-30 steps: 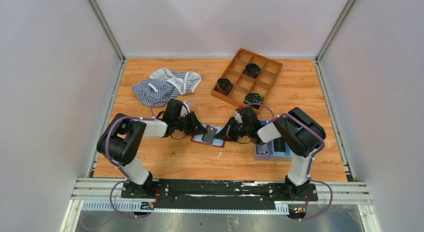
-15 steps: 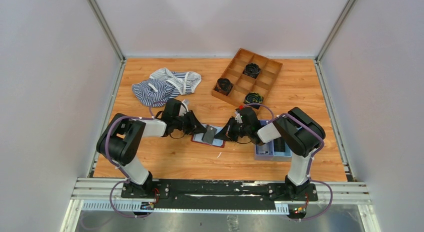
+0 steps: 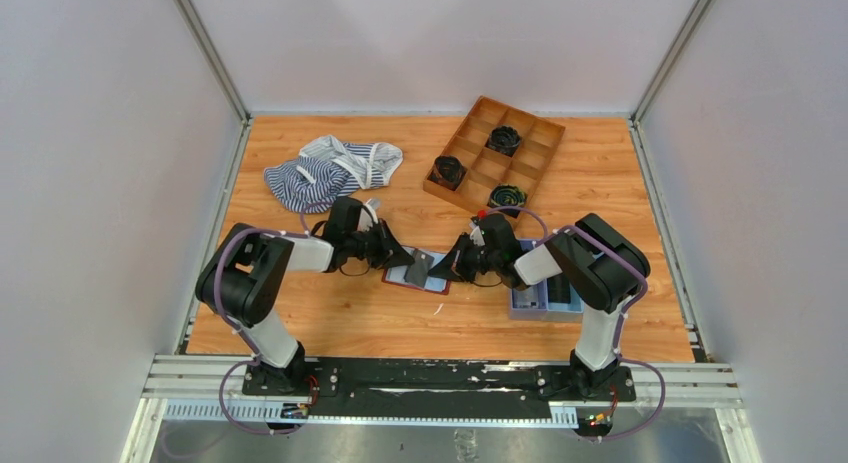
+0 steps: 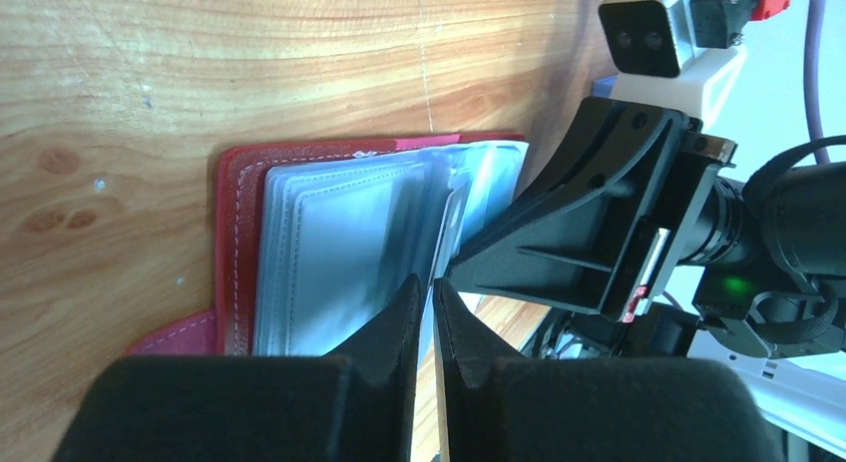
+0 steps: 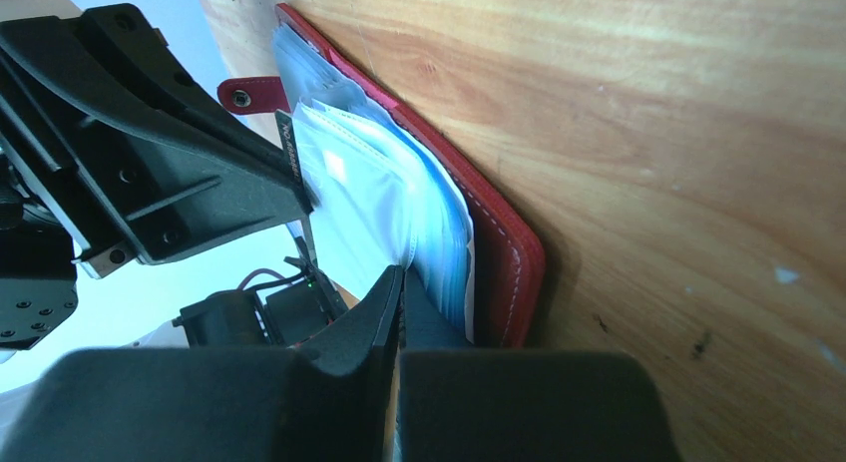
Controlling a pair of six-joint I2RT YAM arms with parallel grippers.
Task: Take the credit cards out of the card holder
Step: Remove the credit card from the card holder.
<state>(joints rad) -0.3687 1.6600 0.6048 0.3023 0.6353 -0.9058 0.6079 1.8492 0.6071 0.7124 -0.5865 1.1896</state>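
Left jaws narrowed onto upright credit card (image 3: 418,269), card holder (image 4: 237,232) long axis left-right

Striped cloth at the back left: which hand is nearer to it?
Left. The left hand, pinching a credit card at the card holder, lies just in front of the striped cloth; the right hand is across the holder, farther away.
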